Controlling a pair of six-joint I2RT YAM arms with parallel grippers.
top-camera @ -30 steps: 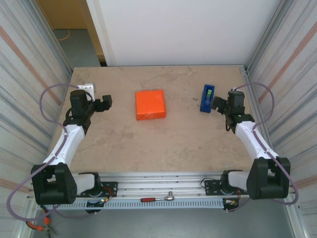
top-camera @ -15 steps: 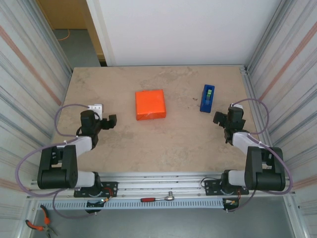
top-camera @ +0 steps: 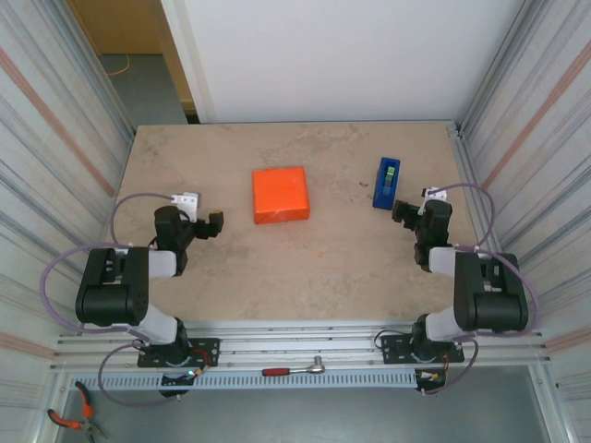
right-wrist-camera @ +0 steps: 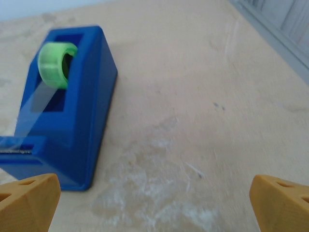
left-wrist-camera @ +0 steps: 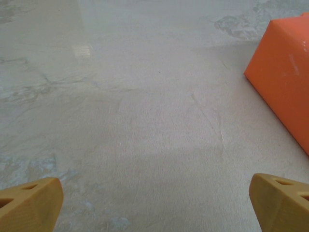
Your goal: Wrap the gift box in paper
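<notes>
Top external view – where's the bright orange box?
– It's a thick square pack in the middle of the beige stone table point(top-camera: 323, 263).
– And the pincers?
– Left gripper point(top-camera: 214, 221) and right gripper point(top-camera: 399, 210) are both spread apart, holding nothing.

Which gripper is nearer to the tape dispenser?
Right. The right gripper sits just beside the tape dispenser; the left gripper is far off, beyond the orange parcel.
</notes>
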